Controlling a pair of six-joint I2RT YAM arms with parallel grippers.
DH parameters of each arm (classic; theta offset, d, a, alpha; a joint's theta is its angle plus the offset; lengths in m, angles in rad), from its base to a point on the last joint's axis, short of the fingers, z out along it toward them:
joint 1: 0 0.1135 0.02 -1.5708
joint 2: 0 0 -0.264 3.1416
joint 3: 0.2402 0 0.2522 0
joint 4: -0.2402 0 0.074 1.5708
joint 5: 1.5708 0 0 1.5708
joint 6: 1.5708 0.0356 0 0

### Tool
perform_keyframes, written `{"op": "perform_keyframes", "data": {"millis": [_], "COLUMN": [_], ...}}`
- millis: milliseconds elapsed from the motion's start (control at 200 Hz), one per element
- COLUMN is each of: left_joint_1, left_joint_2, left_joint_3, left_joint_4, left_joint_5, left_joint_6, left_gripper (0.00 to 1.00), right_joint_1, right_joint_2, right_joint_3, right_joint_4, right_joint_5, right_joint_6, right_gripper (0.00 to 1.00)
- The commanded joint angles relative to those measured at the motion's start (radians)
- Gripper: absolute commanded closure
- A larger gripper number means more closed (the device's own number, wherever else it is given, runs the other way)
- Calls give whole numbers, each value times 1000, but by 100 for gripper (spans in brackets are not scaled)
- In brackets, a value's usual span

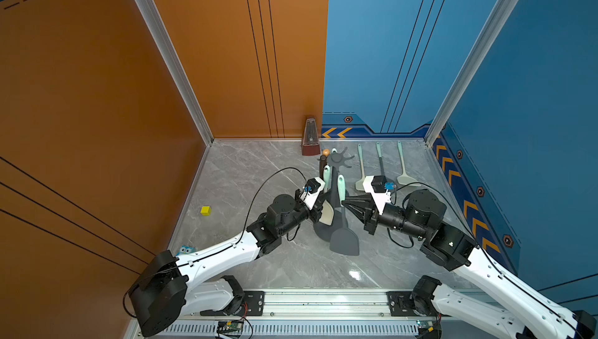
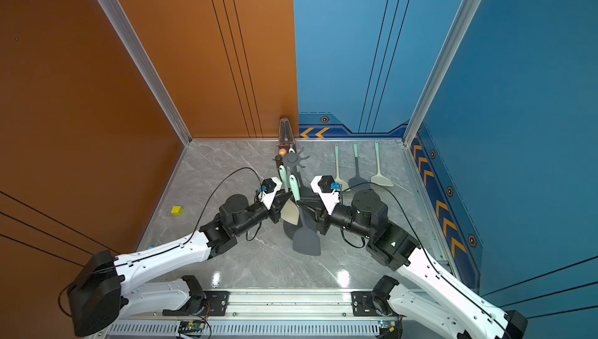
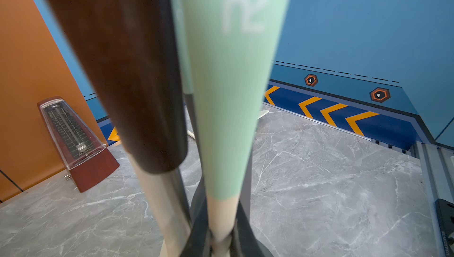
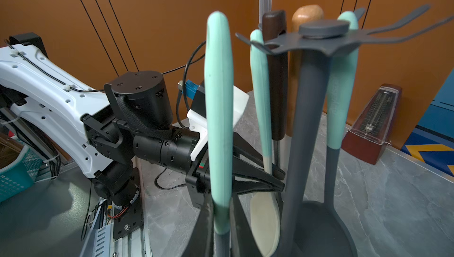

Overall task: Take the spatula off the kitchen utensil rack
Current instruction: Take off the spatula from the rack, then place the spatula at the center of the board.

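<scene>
right end effector (image 1: 345,203): clenched on the spatula (image 1: 344,238), about where its mint handle meets the grey neck
spatula: upright, grey blade down, just beside the kitchen utensil rack (image 1: 338,158) on the near side. Its handle top sits next to the crown, not on a prong as far as I can see.
left end effector (image 4: 278,181): clamped shut on the neck of a cream-headed utensil (image 1: 327,216), right by the rack pole
table (image 1: 259,175): three loose utensils (image 1: 404,177) lying far right, metronome (image 1: 310,138) at the back wall, yellow block (image 1: 205,210) off left

Both top views: high, far, looking down. Wrist views: close, facing kitchen utensil rack (image 4: 305,120) from opposite sides.
</scene>
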Motion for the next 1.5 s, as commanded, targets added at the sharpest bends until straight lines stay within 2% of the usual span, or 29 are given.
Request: {"op": "perform_keyframes", "data": {"millis": [0, 190, 596, 811, 1166, 1491], "left_joint_1": [9, 10, 18, 26, 35, 38], "left_joint_2": [15, 9, 5, -3, -19, -29], "left_joint_3": [3, -5, -11, -15, -16, -14], "left_joint_4": [-37, -37, -37, -37, -37, -36], "left_joint_5": [-40, -43, -40, -36, -31, -29], "left_joint_6": [-8, -7, -2, 4, 8, 14], "left_gripper": [89, 88, 88, 89, 89, 90], "right_joint_1": [-11, -67, -383, -528, -620, -633], "right_joint_2": [-24, -55, -59, 22, 205, 437], "right_joint_3": [-5, -7, 0, 56, 216, 404], "right_joint_4": [-23, -65, -122, -161, -176, -175], "right_joint_5": [-16, -9, -158, -195, -158, -156], "right_joint_6": [9, 7, 39, 44, 7, -26], "right_gripper": [100, 100, 100, 100, 100, 100]}}
